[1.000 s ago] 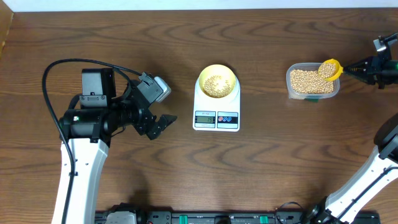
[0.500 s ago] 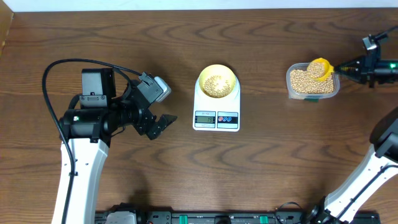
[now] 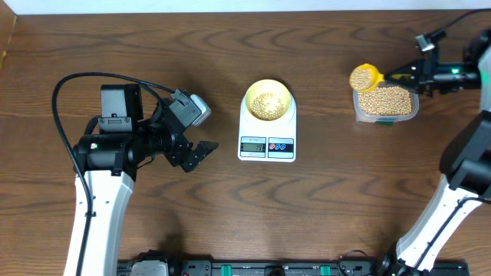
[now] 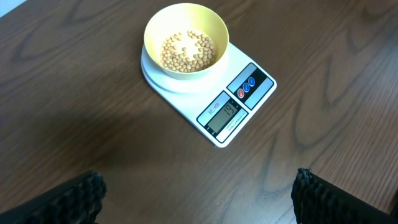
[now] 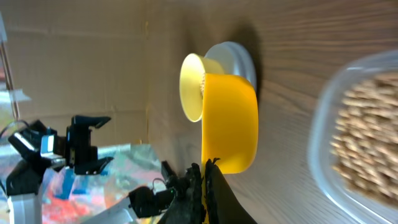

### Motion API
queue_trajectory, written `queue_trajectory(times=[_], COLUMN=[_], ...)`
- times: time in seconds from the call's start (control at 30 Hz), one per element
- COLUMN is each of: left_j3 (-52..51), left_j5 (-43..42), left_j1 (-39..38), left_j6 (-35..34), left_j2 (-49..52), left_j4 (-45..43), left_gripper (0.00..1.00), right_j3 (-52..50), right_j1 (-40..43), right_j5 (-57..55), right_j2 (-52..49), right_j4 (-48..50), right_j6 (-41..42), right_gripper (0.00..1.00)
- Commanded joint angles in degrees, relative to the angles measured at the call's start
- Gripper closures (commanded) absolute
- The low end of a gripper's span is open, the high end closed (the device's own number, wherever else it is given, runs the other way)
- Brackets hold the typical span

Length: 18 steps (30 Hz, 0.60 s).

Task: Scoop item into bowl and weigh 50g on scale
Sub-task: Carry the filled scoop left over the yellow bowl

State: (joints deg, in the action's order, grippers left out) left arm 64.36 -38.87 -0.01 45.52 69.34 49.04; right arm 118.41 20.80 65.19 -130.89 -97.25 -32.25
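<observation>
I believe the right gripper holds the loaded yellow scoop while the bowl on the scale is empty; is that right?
Not quite: the bowl on the scale holds some beans, as the left wrist view shows. The right gripper does hold the loaded yellow scoop.

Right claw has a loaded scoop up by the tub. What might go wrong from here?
1. The yellow plastic scoop in the right claw looks heaped with small tan beans. Some may roll off while crossing the wooden table to the small pale yellow bowl.
2. A tilted pour could miss the bowl's rim and land on the white kitchen scale.
3. Dumping it all at once may overshoot the target.
</observation>
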Motion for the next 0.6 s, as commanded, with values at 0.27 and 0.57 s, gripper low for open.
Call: queue_trajectory(times=[0.27,0.57], left_j3=[0.3,0.3], left_j5=[-0.5,-0.5], left_j1=[0.3,0.3], left_j6=[1.0,1.0], left_j2=[0.0,0.0], left_j4=[0.0,0.0], left_gripper=[0.02,0.02], right_j3=[-0.1,-0.1], right_j1=[-10.7,-16.9], right_j5=[6.0,7.6], right_j2=[-1.0,-1.0], right_j4=[1.3,6.4], right_j6=[-1.3,1.3], right_gripper=[0.99,0.99])
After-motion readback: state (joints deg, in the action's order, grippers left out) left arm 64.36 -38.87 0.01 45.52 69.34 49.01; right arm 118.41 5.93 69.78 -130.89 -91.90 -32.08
